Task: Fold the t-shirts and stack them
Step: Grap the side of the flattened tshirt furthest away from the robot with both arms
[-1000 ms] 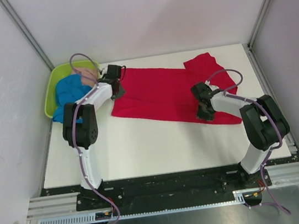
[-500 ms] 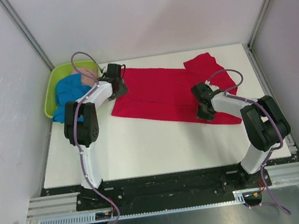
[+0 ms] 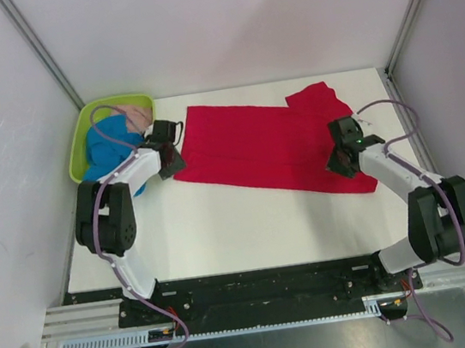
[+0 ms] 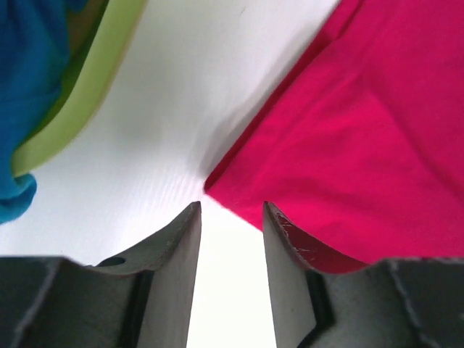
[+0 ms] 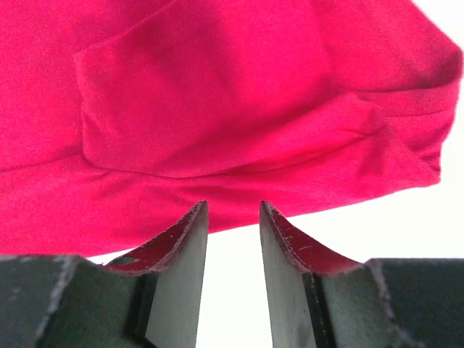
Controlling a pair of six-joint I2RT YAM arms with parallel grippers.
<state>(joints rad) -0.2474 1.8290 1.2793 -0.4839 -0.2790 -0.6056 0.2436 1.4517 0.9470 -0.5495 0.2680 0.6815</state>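
You are holding both arms stretched low over the worktop (image 3: pixel 223 227). The left hand (image 4: pixel 228 217) is sitting with fingers apart and empty at the near left corner of the spread red t-shirt (image 3: pixel 254 141). The right hand (image 5: pixel 233 214), likewise parted and empty, is facing its near hem.

Near strip of table (image 3: pixel 223 231) — bare, open passage side to side. Middle and far right: red t-shirt (image 3: pixel 250 141) spread flat. Far-left corner: lime-green basket (image 3: pixel 114 101), heaped with blue t-shirt (image 3: pixel 103 149) — narrow bare gap beside the red corner.
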